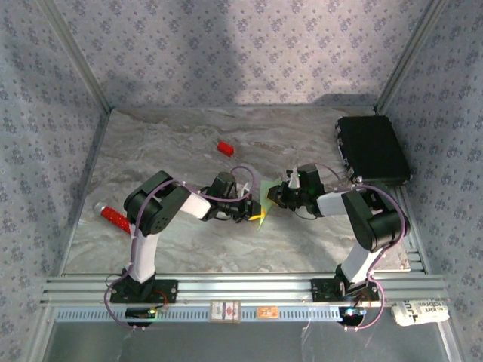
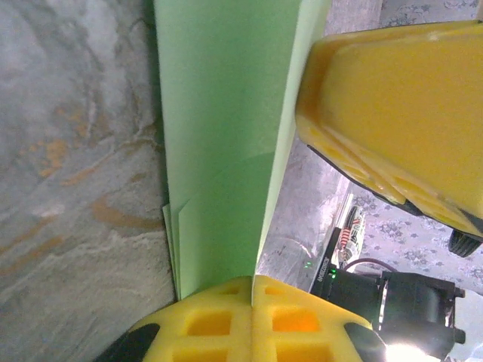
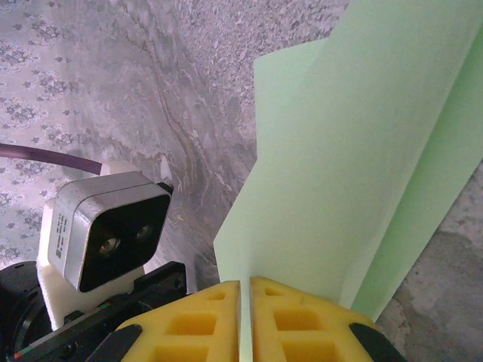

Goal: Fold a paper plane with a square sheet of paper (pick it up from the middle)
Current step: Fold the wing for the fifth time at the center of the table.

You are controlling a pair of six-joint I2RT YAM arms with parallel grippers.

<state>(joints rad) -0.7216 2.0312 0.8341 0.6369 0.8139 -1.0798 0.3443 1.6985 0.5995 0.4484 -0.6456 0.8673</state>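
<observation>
Your left tool (image 2: pixel 251 290) is pinched fully shut on the near edge of the sheet of paper (image 2: pixel 219 113), and several green layers are stacked at that corner, so the sheet is already creased and doubled. Your right tool (image 3: pixel 245 290) is closed to a thin slit on another edge of the same sheet, which fans upward from its yellow fingers (image 3: pixel 298 317). In the overhead view the paper stands between the two tools at the middle of the counter (image 1: pixel 181 136), its lower edge at the surface.

By my reading, you are working a fold down at the counter top with both tools sharing the sheet. To do it well:
- Move both tools as a pair, because any pull apart could tear paper this thin
- Line up the free edges before you commit to the crease
- Press the fold against the counter if you need to flatten it, since thin paper tends to spring open
- Let go with one tool only while the other has a firm hold

The black case (image 1: pixel 372 148) at the far right is the one container here; it is shut, so you cannot tell what is inside
</observation>
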